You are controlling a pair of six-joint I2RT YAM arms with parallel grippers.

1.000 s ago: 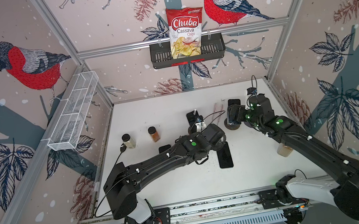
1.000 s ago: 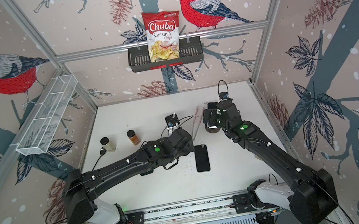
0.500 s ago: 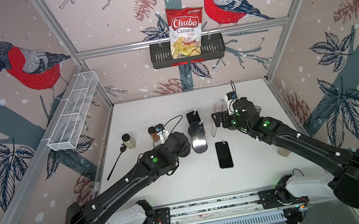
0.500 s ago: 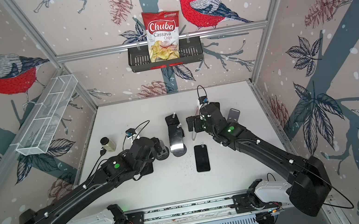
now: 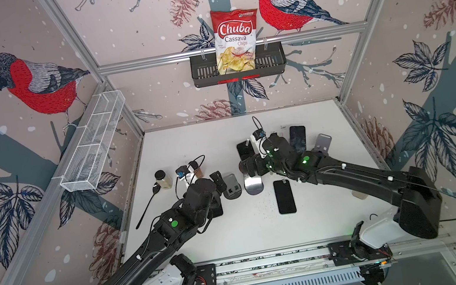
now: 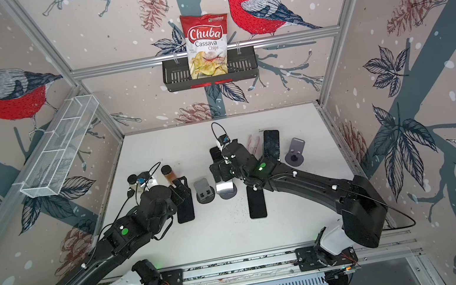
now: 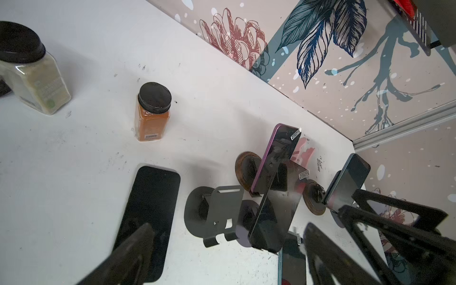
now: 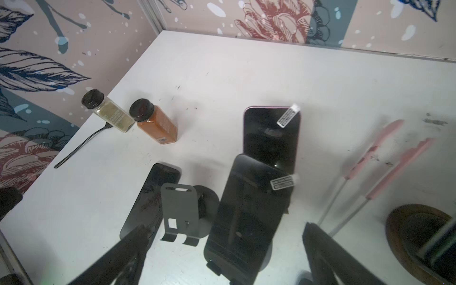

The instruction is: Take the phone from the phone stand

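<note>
A dark phone [image 8: 249, 214] leans upright on a purple phone stand [image 5: 253, 184], which also shows in a top view [image 6: 226, 190]. My right gripper [image 8: 227, 251] is open just above it, one finger on either side of the phone's lower part without touching; in both top views the right gripper [image 5: 250, 166] partly hides the phone. My left gripper [image 7: 227, 256] is open and empty. Under its fingers [image 7: 133, 251] a black phone [image 7: 148, 212] lies flat, next to an empty grey stand [image 7: 214, 212]. The left gripper [image 6: 181, 188] is left of that stand [image 6: 205, 191].
Another phone [image 5: 285, 196] lies flat mid-table. Two more phones [image 5: 245, 150] [image 5: 297, 140] lean on stands behind, with an empty purple stand [image 5: 323, 143] at right. Two spice jars [image 8: 155, 123] [image 8: 108, 111], a black spoon [image 8: 81, 148] and pink-handled tools [image 8: 375, 158] stand further out.
The left arm swung left, away from the mid-table phone, and its jaws widened; a phone now lies flat beside the grey stand. The right gripper moved left, over the phone on the purple stand.
</note>
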